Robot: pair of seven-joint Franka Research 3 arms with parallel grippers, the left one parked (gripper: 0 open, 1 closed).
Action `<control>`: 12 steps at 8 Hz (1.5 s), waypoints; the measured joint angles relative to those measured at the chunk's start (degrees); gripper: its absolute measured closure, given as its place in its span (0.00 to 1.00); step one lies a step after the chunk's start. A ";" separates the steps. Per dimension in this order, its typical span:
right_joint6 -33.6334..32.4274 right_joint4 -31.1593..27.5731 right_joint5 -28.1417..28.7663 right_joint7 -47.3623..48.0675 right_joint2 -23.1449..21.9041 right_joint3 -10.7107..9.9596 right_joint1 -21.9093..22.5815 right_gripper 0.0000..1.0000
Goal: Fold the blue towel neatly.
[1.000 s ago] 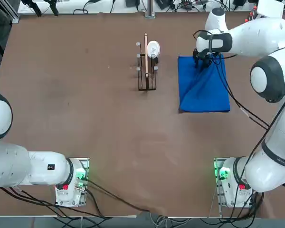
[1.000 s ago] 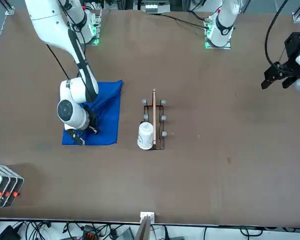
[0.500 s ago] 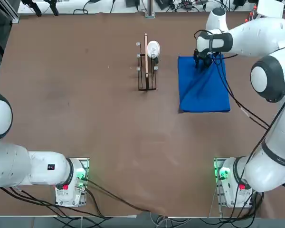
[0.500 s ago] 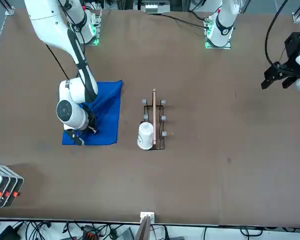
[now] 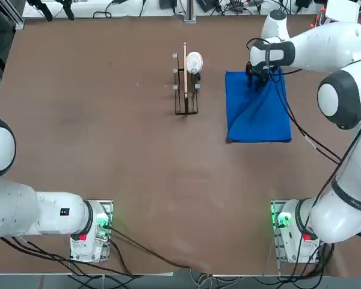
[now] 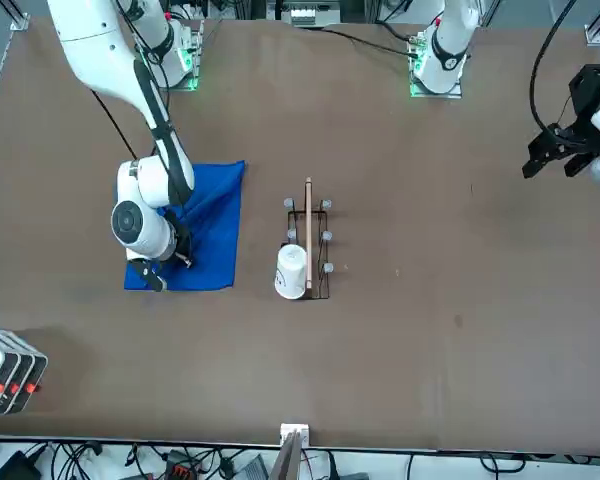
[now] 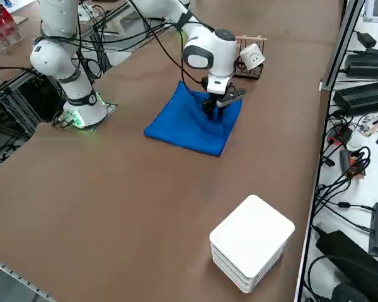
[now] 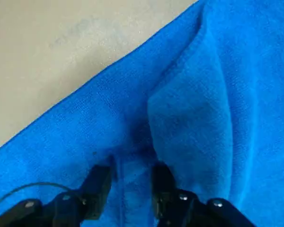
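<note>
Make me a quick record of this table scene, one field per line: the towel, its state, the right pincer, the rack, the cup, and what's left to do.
towel: blue towel, flat on the table, in front of the right arm's base
towel state: mostly spread, with a raised fold under the pincer
right pincer: right pincer, over the towel's far part, fingers apart
rack: dark wire rack, left of the towel
cup: white cup, on the rack
left to do: probably finish the fold and smooth the raised part
</note>
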 joint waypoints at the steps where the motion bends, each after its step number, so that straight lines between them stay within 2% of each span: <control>1: 0.24 0.00 0.00 0.00 0.09 0.00 0.00 0.44; 5: 0.38 -0.08 0.01 0.00 0.10 0.02 0.00 0.49; 12: 0.10 -0.24 0.01 0.00 -0.26 0.02 0.02 0.96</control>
